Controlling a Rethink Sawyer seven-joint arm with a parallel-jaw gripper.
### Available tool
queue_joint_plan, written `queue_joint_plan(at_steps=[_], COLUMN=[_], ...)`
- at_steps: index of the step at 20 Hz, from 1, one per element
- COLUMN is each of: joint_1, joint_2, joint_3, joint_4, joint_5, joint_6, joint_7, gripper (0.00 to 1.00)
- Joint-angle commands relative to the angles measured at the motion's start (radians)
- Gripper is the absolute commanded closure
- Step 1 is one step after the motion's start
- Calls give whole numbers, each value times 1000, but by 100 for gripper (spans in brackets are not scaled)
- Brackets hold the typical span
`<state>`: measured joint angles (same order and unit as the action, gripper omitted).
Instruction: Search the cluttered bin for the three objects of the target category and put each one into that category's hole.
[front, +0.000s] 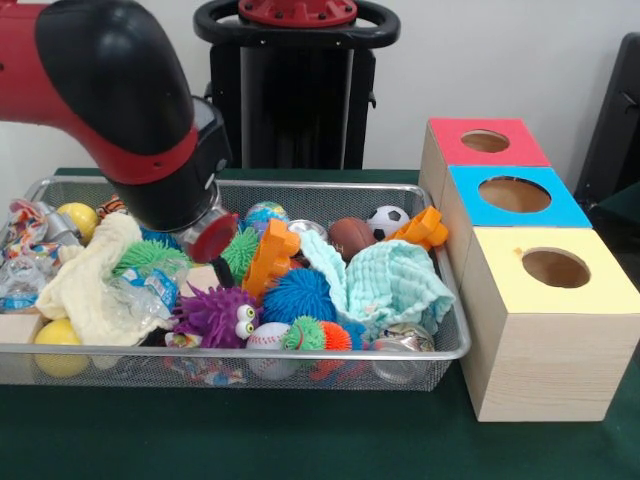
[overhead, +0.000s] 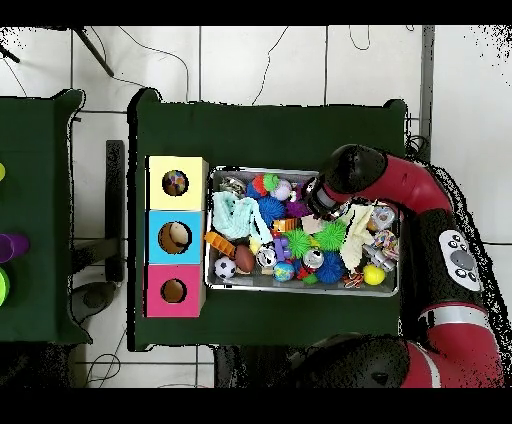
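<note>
My gripper (front: 221, 270) reaches down into the left-middle of the wire bin (front: 452, 335), and the arm's wrist hides most of it. It sits among a green spiky ball (front: 240, 250), an orange plastic piece (front: 270, 256) and a purple fuzzy toy with eyes (front: 214, 315). Whether it holds anything is hidden. In the overhead view the arm covers the gripper over the bin (overhead: 300, 287). Beside the bin stand three wooden boxes with holes: red (front: 485, 141), blue (front: 514, 193) and yellow (front: 555, 267).
The bin also holds a blue spiky ball (front: 298, 293), a mint cloth (front: 400, 285), a cream cloth (front: 92, 285), a baseball (front: 265, 337), a football (front: 350, 237), a soccer ball (front: 388, 220) and yellow balls (front: 58, 345). The boxes stand taller than the bin's rim.
</note>
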<state>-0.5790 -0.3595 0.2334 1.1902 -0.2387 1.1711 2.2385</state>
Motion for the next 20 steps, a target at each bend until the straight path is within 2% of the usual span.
queue_joint_plan(at_steps=[1, 7, 16, 20], joint_1=[-17, 33, 42, 32], joint_2=[86, 81, 73, 113], joint_3=[68, 40, 44, 48], joint_4=[-8, -10, 23, -20], joint_5=[-54, -88, -91, -97], joint_6=[-86, -96, -122, -130], joint_7=[-190, -146, -113, -130], gripper=[0, 0, 0, 0])
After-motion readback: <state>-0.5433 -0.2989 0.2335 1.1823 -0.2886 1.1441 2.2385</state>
